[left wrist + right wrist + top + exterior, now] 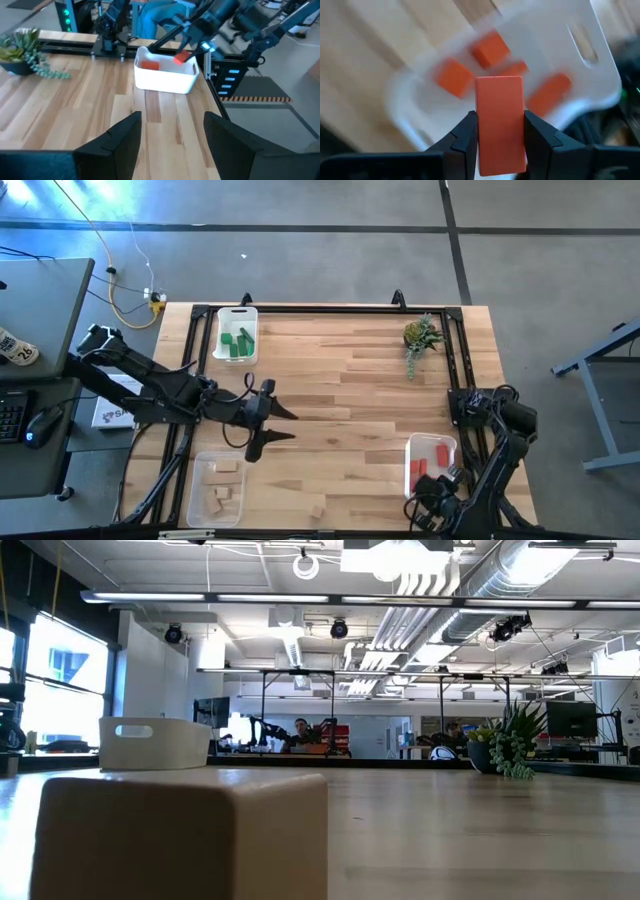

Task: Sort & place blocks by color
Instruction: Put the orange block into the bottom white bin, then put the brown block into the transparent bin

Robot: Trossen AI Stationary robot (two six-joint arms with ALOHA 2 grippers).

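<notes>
My right gripper (500,122) is shut on a red bar block (500,100) above the white tray (431,448) near the table's right edge, which holds several red blocks (490,49). The left wrist view shows that block (181,57) over the tray (165,77). My left gripper (279,425) hovers open over the table's middle and holds nothing. Green blocks (240,340) lie in the far-left tray (237,315). Tan blocks (224,480) lie in the near-left tray (200,500). One tan block (318,507) rests on the table by the near edge, large in the low view (180,835). My right gripper pinches the red bar block by its two long sides (479,125), one finger on each side, the fingers (465,135) lying along its length. It comes from above, pointing down. The block is lifted clear above the red blocks' tray, and one end sticks out past the fingertips.
A small potted plant (421,335) stands near the far right corner. A black frame (330,308) runs along the table's far edge and sides. Bare wood lies between the trays in the middle (350,400). A desk with a mouse (40,425) stands left of the table.
</notes>
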